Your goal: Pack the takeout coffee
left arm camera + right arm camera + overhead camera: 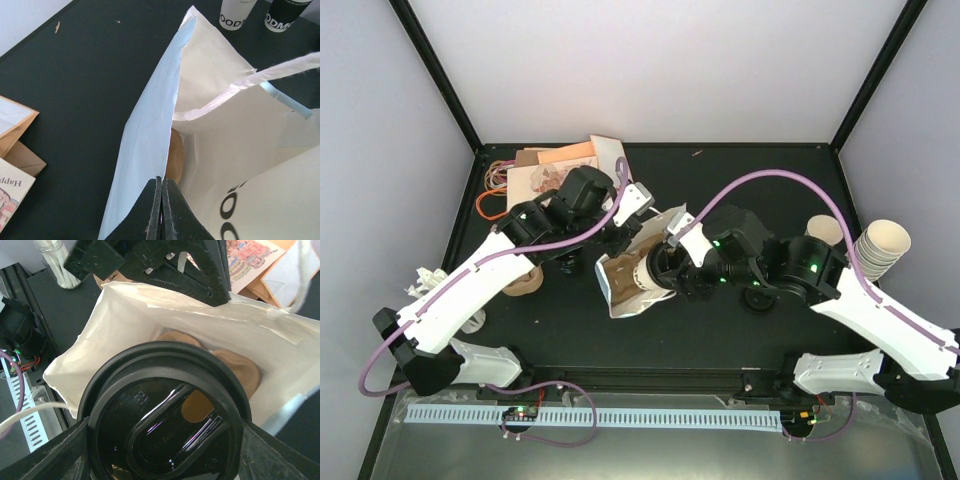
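Note:
My right gripper [167, 456] is shut on the takeout coffee [165, 425], one finger on each side of its round black lid. The cup hangs in the open mouth of a white paper bag [125, 315] with a brown pulp carrier [242, 367] at its bottom. In the top view the coffee [650, 274] sits at the bag [620, 296] opening, with the right gripper [668, 268] to the right of it. My left gripper [161, 200] is shut on the bag's side wall [145, 135] and holds it up; the left gripper [620, 232] shows at the bag's far left edge.
Printed cards and envelopes [555, 165] and orange rubber bands [492, 190] lie at the back left. Lidless cream cups [880, 245] stand at the right, a single one [825, 228] beside them. A black lid [757, 297] lies under the right arm. A brown object [525, 280] sits under the left arm.

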